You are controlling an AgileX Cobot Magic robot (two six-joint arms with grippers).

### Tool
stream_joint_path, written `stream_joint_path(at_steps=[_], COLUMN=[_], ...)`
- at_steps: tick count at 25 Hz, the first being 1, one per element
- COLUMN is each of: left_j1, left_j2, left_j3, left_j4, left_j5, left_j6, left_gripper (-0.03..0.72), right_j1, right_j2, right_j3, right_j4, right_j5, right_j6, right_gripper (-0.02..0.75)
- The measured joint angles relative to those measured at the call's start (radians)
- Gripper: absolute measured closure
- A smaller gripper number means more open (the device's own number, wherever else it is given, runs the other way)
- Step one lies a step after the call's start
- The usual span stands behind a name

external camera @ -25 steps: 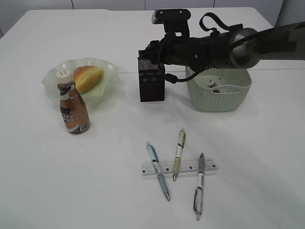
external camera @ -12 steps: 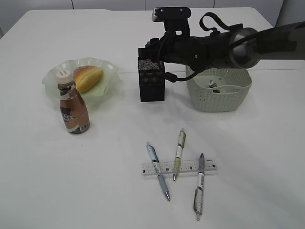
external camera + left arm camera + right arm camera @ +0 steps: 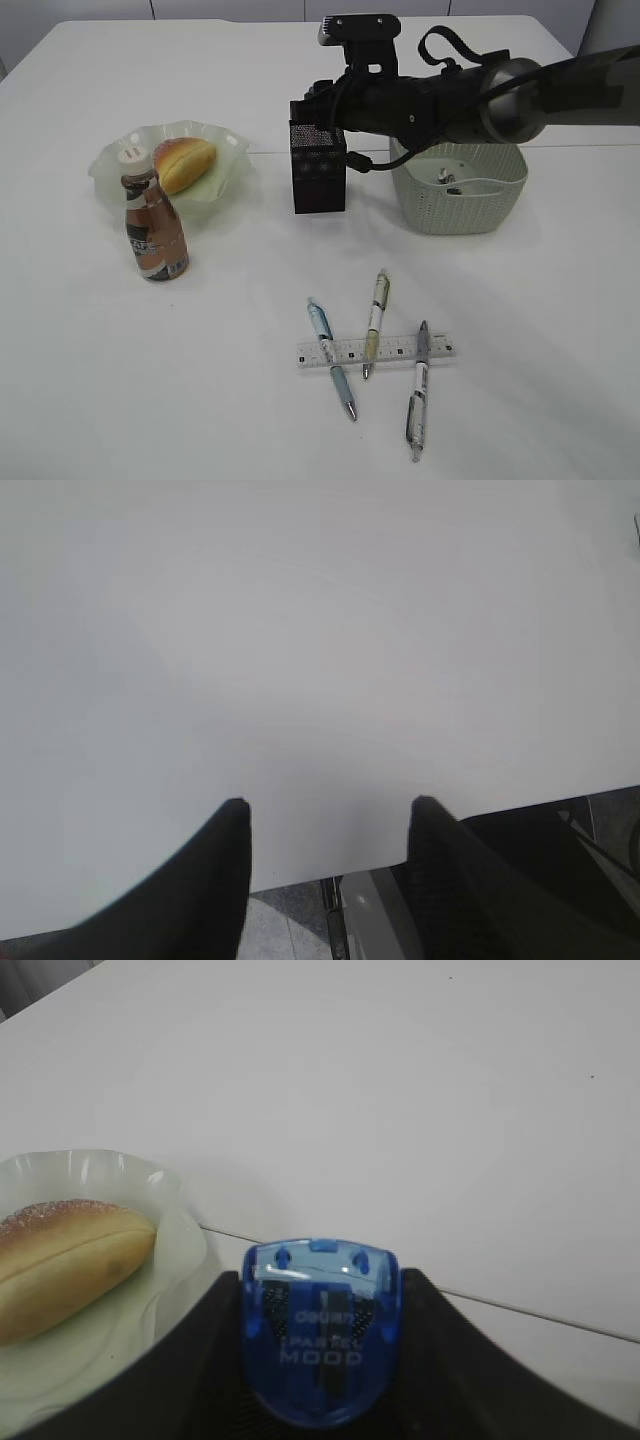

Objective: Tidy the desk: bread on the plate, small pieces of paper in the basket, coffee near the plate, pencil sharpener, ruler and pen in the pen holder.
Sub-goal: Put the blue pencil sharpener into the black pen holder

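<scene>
My right gripper (image 3: 320, 1278) is shut on the blue translucent pencil sharpener (image 3: 320, 1330), right above the black mesh pen holder (image 3: 319, 180). In the exterior view that gripper (image 3: 325, 100) hangs over the holder's top. The bread (image 3: 183, 162) lies on the pale green plate (image 3: 225, 180), with the coffee (image 3: 152, 225) standing just in front of it. The clear ruler (image 3: 395, 349) lies near the front under three pens (image 3: 375, 318). A paper wad (image 3: 447, 179) sits in the basket (image 3: 460, 205). My left gripper (image 3: 330, 805) is open and holds nothing, above the desk (image 3: 300, 630) edge.
The right arm stretches from the right across the basket to the pen holder. The bread (image 3: 65, 1260) and plate (image 3: 120, 1175) show at the left of the right wrist view. The pens (image 3: 330, 355) (image 3: 418, 390) cross the ruler at angles.
My right gripper has stayed still over the pen holder with the sharpener still between its fingers. Nothing has moved.
</scene>
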Motion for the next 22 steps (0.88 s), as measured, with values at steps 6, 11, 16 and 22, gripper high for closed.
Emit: stream_joint_path(at_steps=[6, 11, 16, 22], left_j1=[0.0, 0.0, 0.0, 0.0], left_j2=[0.0, 0.0, 0.0, 0.0], left_j3=[0.0, 0.0, 0.0, 0.0], left_j4=[0.0, 0.0, 0.0, 0.0], left_j5=[0.0, 0.0, 0.0, 0.0], left_j6=[0.0, 0.0, 0.0, 0.0], left_gripper=[0.324, 0.325, 0.328, 0.328], right_j1=[0.0, 0.0, 0.0, 0.0], right_j2=[0.015, 0.02, 0.02, 0.02], right_j3=[0.0, 0.0, 0.0, 0.0], right_j4=[0.0, 0.0, 0.0, 0.003], right_j5=[-0.009, -0.009, -0.009, -0.034], right_j6=[0.0, 0.005, 0.01, 0.012], right_gripper=[0.367, 0.366, 0.358, 0.317])
